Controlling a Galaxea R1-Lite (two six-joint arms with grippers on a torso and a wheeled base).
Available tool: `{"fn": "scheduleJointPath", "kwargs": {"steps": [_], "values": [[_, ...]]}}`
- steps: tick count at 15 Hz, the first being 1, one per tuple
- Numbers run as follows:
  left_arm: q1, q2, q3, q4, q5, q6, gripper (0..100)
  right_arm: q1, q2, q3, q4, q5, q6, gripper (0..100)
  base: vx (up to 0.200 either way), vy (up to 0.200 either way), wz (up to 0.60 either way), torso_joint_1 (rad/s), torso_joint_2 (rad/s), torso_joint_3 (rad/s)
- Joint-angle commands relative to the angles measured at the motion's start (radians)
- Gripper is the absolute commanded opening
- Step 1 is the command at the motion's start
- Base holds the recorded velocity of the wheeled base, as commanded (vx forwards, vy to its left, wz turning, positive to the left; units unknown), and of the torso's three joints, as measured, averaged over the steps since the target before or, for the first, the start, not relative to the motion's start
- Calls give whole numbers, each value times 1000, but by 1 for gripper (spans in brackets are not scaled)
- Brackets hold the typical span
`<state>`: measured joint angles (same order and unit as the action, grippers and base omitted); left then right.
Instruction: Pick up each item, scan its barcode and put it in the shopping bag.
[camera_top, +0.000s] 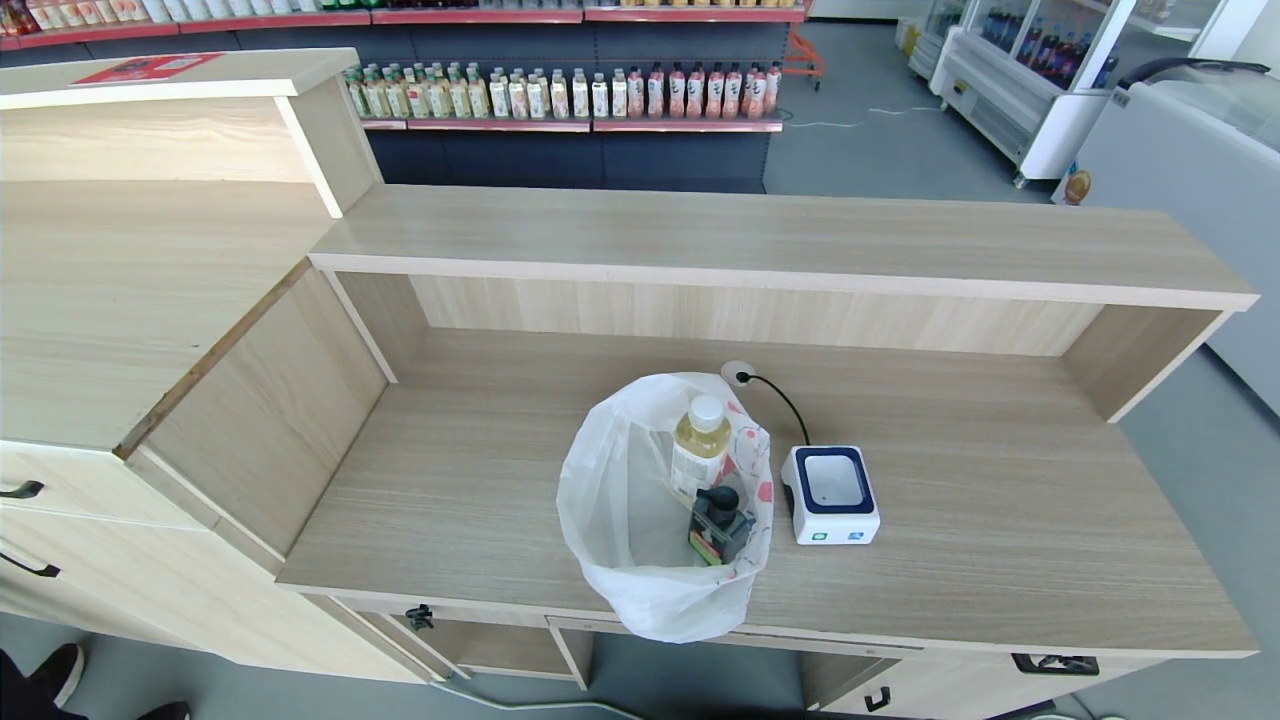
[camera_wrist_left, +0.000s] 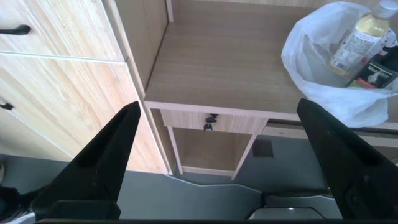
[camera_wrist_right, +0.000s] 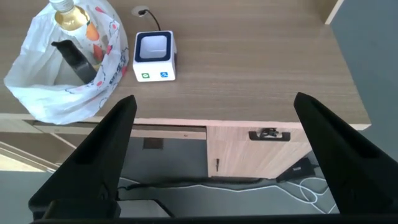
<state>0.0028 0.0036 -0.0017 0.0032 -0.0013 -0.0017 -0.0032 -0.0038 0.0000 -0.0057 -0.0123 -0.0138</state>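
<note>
Shop counter (camera_top: 450, 480); left pincer (camera_wrist_left: 217, 106), right pincer (camera_wrist_right: 214, 98) gaping before it

1 shopping bag (camera_top: 620, 520), 2 items inside, 1 drink btl (camera_top: 700, 445), 1 dark pack (camera_top: 718, 528), 1 barcode scanner (camera_top: 830, 495) w/ 1 cable (camera_top: 785, 400)

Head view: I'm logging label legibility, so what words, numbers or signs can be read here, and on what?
None can be read.
Bottle label, in the shopping bag: print too small.
Dark box beside it: print blurred.
Scanner: green and blue badges, unreadable.
Red sign on the raised counter: blurred.
Shelf bottles: labels too small.
</note>
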Motion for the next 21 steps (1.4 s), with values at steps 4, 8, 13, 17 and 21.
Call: {"fn": "scheduleJointPath", "kwargs": {"steps": [4, 8, 13, 17, 21], "values": [[0, -4, 0, 0, 0, 2, 100, 0, 4, 0, 0, 0, 0, 100, 200, -200, 0, 2, -6, 4], [0, -4, 0, 0, 0, -1, 100, 0, 4, 0, 0, 0, 3, 100, 50, -50, 0, 3, 2, 2], [0, -4, 0, 0, 0, -1, 100, 0, 4, 0, 0, -8, 31, 0, 0, 0, 0, 0, 0, 0], [0, -4, 0, 0, 0, -1, 100, 0, 4, 0, 0, -8, 31, 0, 0, 0, 0, 0, 0, 0], [0, -4, 0, 0, 0, -1, 100, 0, 4, 0, 0, -8, 31, 0, 0, 0, 0, 0, 0, 0]]}}
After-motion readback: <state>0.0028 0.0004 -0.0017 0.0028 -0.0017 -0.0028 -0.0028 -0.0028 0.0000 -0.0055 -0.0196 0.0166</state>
